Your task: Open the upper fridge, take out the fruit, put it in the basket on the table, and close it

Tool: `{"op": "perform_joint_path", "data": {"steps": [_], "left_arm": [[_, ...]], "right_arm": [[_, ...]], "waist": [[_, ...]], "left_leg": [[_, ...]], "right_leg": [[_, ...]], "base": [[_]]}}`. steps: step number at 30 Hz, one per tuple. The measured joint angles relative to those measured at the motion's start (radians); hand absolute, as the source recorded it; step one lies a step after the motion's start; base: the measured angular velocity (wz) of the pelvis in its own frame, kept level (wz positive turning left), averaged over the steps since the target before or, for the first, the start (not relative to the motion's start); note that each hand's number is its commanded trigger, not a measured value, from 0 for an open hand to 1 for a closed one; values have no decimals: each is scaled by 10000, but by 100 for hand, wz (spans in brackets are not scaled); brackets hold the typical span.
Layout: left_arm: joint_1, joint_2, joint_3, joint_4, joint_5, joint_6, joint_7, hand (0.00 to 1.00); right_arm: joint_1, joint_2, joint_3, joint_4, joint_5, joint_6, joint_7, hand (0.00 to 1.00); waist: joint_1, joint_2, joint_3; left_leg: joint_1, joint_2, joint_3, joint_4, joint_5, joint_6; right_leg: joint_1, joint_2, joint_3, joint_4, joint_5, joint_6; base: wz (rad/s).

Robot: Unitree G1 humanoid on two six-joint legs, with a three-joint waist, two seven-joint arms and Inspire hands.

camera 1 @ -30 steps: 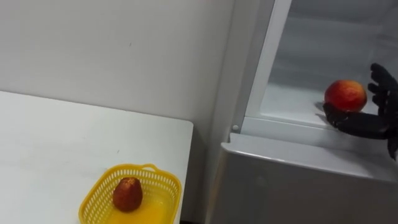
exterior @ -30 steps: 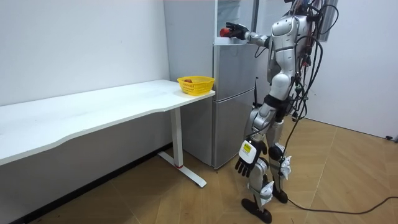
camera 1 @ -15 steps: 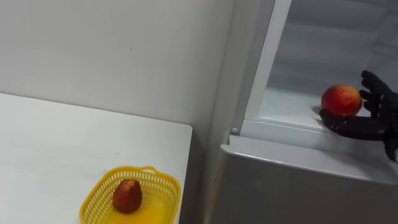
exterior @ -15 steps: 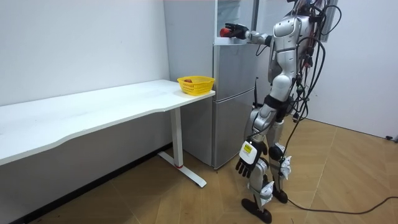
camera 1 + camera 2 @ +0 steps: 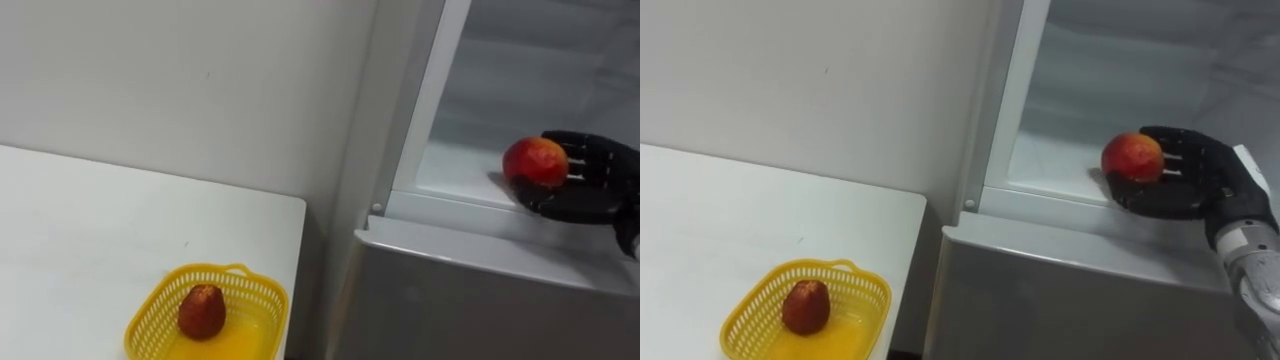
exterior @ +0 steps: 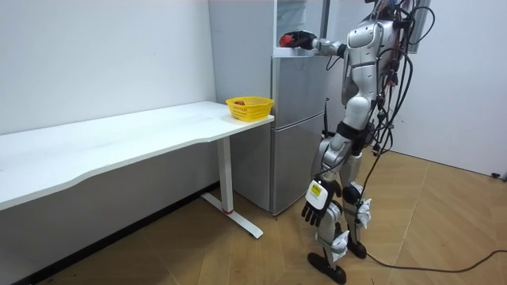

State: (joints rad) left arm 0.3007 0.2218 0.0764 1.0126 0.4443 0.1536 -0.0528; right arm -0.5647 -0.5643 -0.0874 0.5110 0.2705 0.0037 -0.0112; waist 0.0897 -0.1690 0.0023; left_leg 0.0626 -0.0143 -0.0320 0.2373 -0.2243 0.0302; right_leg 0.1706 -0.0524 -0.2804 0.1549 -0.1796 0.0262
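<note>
One red fruit point(image 5: 535, 162) sits at 3 o'clock on the upper fridge shelf point(image 5: 455, 168), my right hand point(image 5: 588, 195) curled around it, left hand point(image 6: 311, 212) hanging low.

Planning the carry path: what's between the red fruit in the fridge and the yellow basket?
Only the fridge sill and bare table between red fruit and basket, per left eye view.

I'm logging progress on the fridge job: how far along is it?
Done: the upper fridge compartment stands open, and one reddish fruit already lies in the yellow basket on the table. In hand: the right hand cups a red fruit at the compartment's front edge; the left hand hangs idle by the thigh. Left: lift the fruit out, probably to the basket.
</note>
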Motion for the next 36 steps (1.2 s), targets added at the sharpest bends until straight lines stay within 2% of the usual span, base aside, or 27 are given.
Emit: {"op": "perform_joint_path", "data": {"steps": [8,13,17,19,22,24,29,34,36], "left_arm": [[-23,25,-5,-2,0,-5,2,0],[-34,176,0,-24,0,-8,14,0],[-36,251,1,-22,0,-7,18,0],[-39,266,-4,-39,0,-8,22,0],[-44,271,-15,-38,-4,-8,62,0],[-143,286,-17,-30,-6,-9,76,0],[-185,261,-20,-39,-6,-11,240,0],[-158,231,-38,-233,12,-73,457,0],[-153,229,-32,-290,31,-179,494,0]], "right_arm": [[-436,-10,56,286,-4,-18,-78,100],[-540,-189,378,310,-16,-13,-77,100],[-541,-249,570,309,-19,-10,-82,100],[-557,-249,578,329,-7,-10,-85,100],[-649,-250,658,322,52,-10,-147,100],[-648,-250,664,265,81,-11,-227,100],[-607,-250,702,-348,37,78,-433,100],[99,-249,1003,-2241,453,154,-791,100],[481,-223,1003,-3079,460,157,-990,100]], "waist": [[18,16,1],[36,-81,-69],[35,-99,-80],[39,-88,-59],[34,-67,61],[26,-62,68],[5,-42,40],[-18,246,-100],[14,310,-97]], "left_leg": [[-5,5,10,6,8,-14],[23,9,-4,3,10,-13],[48,16,-21,-13,10,-11],[54,18,-5,-19,10,-11],[123,22,5,-33,10,-11],[80,23,-1,-93,7,-15],[-25,12,7,-156,13,-27],[47,1,31,-152,23,-20],[100,14,31,-180,24,-20]], "right_leg": [[-44,19,6,-8,0,0],[-64,9,21,-25,0,0],[-50,-7,25,-38,0,0],[-36,-13,25,-44,0,0],[31,-4,36,-45,-1,1],[9,17,36,-46,-1,1],[-132,43,69,-41,0,0],[-126,8,50,-39,0,1],[-107,8,91,-38,-1,1]], "base": [[0],[0],[0],[0],[0],[0],[0],[0],[-2]]}}
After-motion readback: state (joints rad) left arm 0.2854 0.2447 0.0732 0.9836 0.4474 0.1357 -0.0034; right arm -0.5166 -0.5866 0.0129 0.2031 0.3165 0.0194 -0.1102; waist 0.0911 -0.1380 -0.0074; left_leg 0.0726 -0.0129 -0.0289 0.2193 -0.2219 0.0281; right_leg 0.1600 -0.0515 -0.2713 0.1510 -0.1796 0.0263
